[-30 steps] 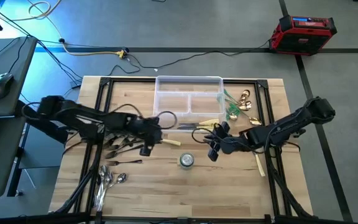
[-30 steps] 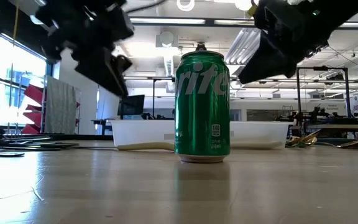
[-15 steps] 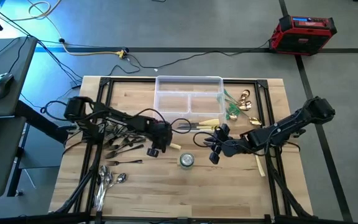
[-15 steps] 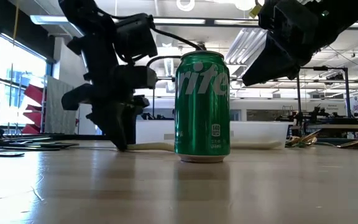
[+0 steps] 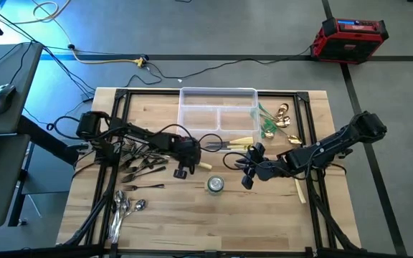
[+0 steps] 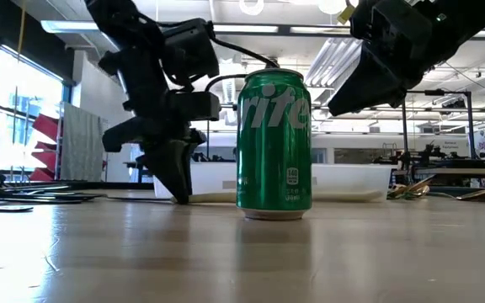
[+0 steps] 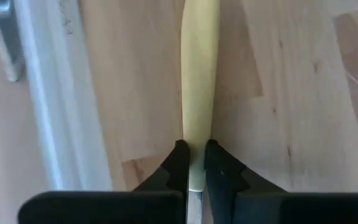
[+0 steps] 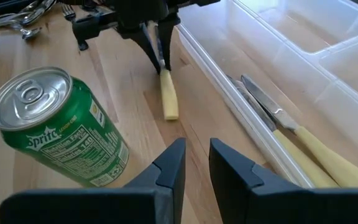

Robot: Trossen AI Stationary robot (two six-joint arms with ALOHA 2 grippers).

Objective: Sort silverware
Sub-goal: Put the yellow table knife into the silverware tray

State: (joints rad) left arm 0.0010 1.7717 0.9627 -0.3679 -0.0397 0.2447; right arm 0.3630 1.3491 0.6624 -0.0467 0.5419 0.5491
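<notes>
Standing just right of the pinched cream-handled knife [image 8: 168, 96]: green can [image 8: 58, 127]; clear tray [image 5: 217, 115] beyond. Reaching down, left gripper [image 7: 191, 163] clamping the handle; right gripper [image 8: 194, 160] hovering, fingers narrowly parted.

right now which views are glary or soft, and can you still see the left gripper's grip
Low view: bright window and ceiling lights behind leave both arms as dark silhouettes; the green can stays sharp. Left wrist view: close and slightly soft, yet the left gripper shows shut on the cream-handled knife. Right wrist view: even light, mild glare on the clear tray.

Knife [image 7: 197, 93] blade behind left end effector [image 7: 193, 163]
</notes>
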